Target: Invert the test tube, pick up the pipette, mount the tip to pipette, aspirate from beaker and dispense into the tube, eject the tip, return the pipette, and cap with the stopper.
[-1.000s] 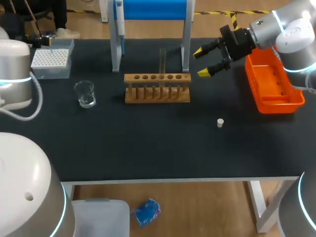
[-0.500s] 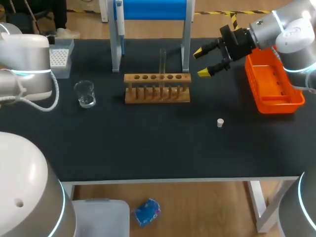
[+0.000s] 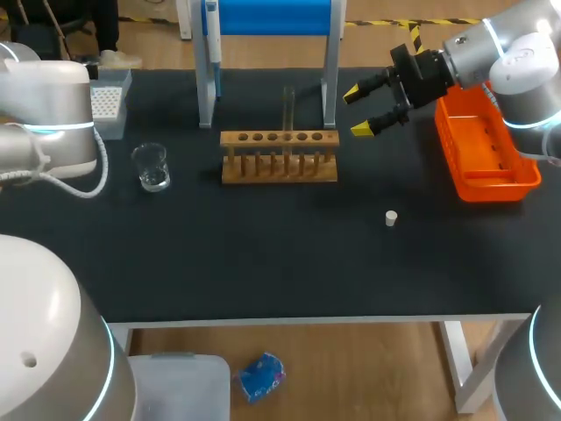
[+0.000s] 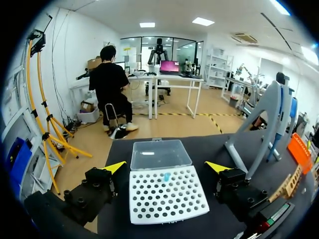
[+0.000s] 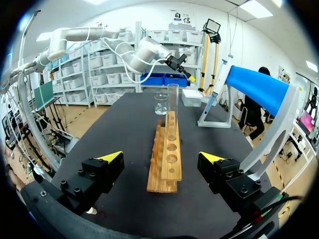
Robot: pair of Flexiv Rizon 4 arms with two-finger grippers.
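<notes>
Pointing at tip box (image 4: pixel 167 201), left hand (image 4: pixel 166 167) spread wide.

Black table (image 3: pixel 263 263) carries rack (image 3: pixel 279 158), beaker (image 3: pixel 152 167), tip box (image 4: pixel 167 196), stopper (image 3: pixel 391 217), orange tray (image 3: pixel 491 189), blue stand (image 3: pixel 272 17).

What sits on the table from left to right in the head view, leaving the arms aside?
In order: tip box → beaker → wooden test tube rack → stopper → orange bin.
</notes>
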